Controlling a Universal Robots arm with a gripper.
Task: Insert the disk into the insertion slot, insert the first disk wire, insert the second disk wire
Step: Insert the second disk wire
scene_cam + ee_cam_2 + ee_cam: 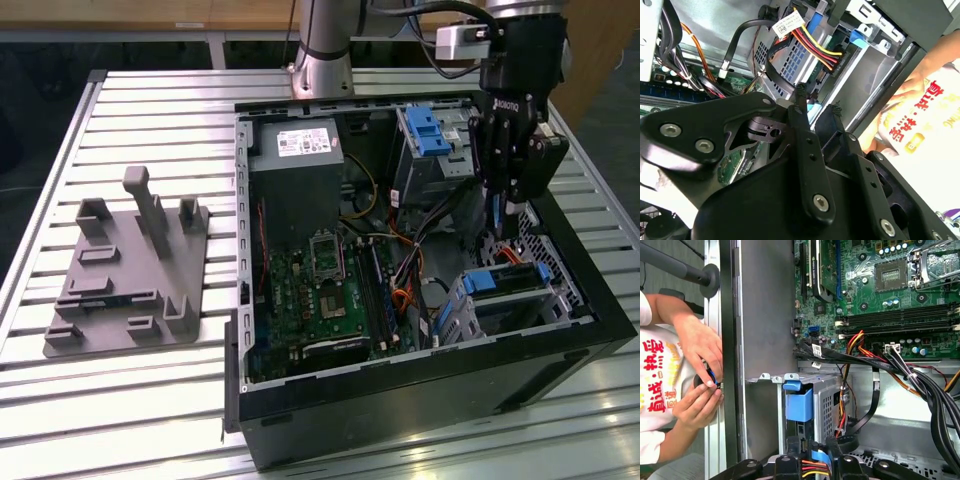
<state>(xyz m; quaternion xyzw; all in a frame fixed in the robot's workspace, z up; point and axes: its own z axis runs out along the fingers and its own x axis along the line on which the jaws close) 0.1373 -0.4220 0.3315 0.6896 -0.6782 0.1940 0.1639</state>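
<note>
While the exterior view puts the disk [508,290] at lower right, seated in the insertion slot [458,305] below the gripper [497,225], the first wrist view shows its fingers [791,446] pinching a blue connector [820,456] at bottom centre, and a person's hands [700,352] at the left edge outside the case wall [765,315]

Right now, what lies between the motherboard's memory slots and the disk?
A tangle of cables, black leads with orange and red wires, crosses between the memory slots and the disk; it shows in the first wrist view and the exterior view.
</note>
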